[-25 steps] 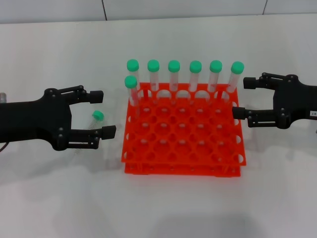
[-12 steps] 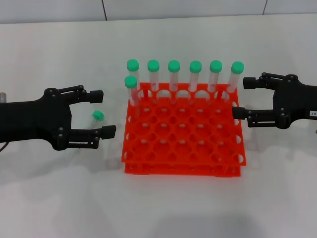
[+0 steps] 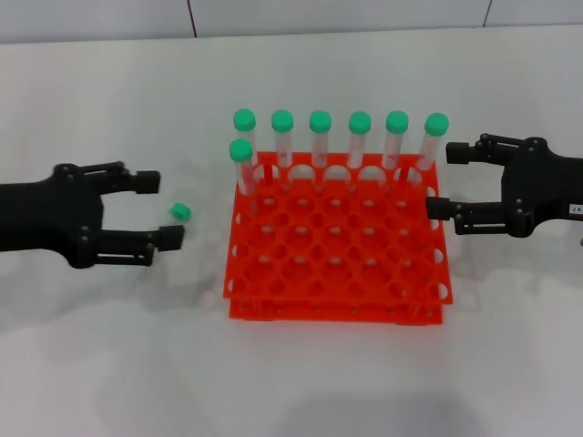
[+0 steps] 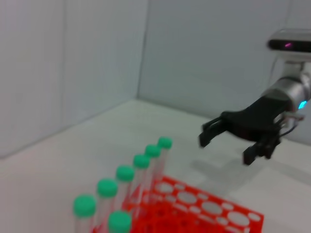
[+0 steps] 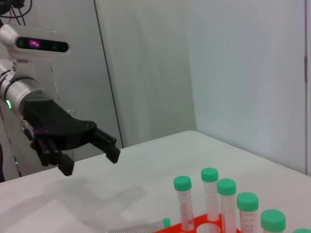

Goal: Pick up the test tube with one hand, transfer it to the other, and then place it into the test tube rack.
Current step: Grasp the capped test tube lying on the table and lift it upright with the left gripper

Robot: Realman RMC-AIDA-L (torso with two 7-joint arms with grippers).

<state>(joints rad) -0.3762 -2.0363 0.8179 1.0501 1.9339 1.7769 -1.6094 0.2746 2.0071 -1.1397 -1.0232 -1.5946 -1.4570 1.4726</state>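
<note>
The tabletop (image 3: 109, 364) is plain white and matte, backed by pale grey wall panels with vertical seams. The test tube (image 3: 178, 213) lies flat on the tabletop left of the test tube rack (image 3: 335, 246), its green cap toward the rack. The left gripper (image 3: 164, 208) hovers left of the tube with its jaws open, holding nothing; its fingertips are well above the height of the cap, not touching it. The orange-red rack holds seven upright green-capped tubes (image 3: 320, 137): six along the far row and one in the second row at the left. The right gripper (image 3: 448, 177) sits at the rack's right edge, jaws open and empty.
</note>
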